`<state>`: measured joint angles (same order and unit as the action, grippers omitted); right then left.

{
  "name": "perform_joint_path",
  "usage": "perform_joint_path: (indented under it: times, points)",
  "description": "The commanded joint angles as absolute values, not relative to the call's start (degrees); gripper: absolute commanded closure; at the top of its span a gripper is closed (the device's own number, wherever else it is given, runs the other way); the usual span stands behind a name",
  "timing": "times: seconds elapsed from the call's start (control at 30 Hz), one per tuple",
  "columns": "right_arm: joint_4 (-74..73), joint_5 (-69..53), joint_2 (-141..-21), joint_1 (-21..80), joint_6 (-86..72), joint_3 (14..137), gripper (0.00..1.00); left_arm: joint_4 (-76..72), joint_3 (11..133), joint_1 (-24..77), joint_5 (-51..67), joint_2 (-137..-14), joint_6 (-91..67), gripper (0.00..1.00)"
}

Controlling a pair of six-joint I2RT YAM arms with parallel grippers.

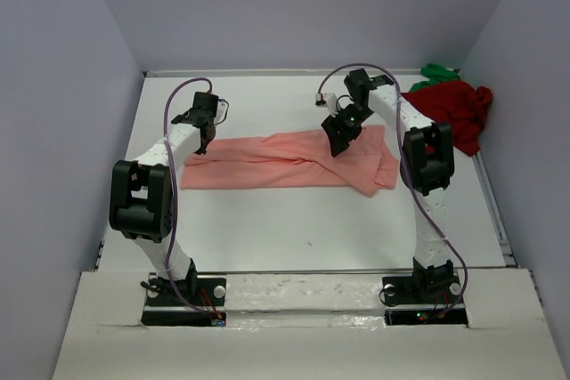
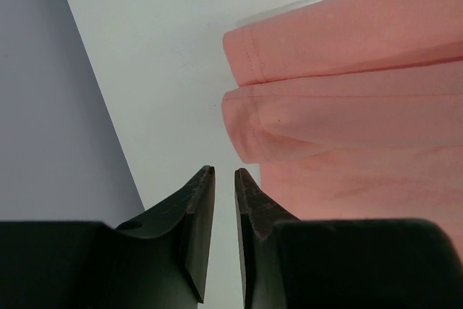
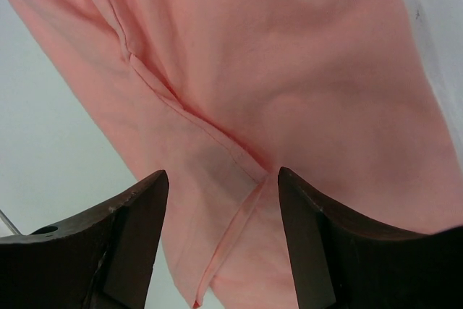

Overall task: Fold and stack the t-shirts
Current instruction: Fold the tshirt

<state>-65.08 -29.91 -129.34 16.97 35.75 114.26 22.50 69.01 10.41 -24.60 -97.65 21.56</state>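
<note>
A salmon-pink t-shirt (image 1: 285, 162) lies folded into a long band across the middle of the white table (image 1: 294, 229). My left gripper (image 1: 205, 141) hovers at the band's left end. In the left wrist view its jaws (image 2: 224, 171) stand a narrow gap apart with only bare table between them, and the shirt's folded hem (image 2: 347, 106) lies just to their right. My right gripper (image 1: 341, 140) hangs open over the band's right part, its fingers (image 3: 223, 175) straddling a seam and a loose hem of the pink cloth (image 3: 289, 70) without holding it. A dark red t-shirt (image 1: 454, 109) lies crumpled at the back right, with a green t-shirt (image 1: 438, 71) behind it.
Grey walls (image 1: 62, 113) close in the table on the left, back and right. The two arm bases (image 1: 183, 295) are bolted at the near edge. Cables loop above both wrists.
</note>
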Motion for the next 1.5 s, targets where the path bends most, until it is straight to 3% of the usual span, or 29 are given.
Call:
perform_joint_path:
  times: [0.0, 0.2, 0.33, 0.6, 1.47]
  points:
    - [-63.11, -29.53, -129.29, 16.96, 36.3, 113.47, 0.33, 22.41, 68.64, 10.63, -25.66, -96.94, 22.15, 0.69]
    - [-62.58, -29.0, -129.11, 16.96, 36.47, 111.62, 0.4, 22.41, 68.64, 10.63, -25.58, -96.94, 22.06, 0.69]
    - [-62.58, -28.92, -128.67, 16.96, 36.3, 111.18, 0.7, 22.41, 68.64, 10.55, -25.49, -96.86, 22.06, 0.69]
    - [-63.02, -28.91, -127.62, 16.96, 35.95, 111.0, 1.0, 22.41, 68.64, 10.72, -25.22, -96.42, 22.06, 0.69]
    - [-77.69, -41.57, -125.95, 18.01, 39.9, 113.03, 1.0, 22.94, 69.52, 11.16, -25.4, -96.59, 21.97, 0.7]
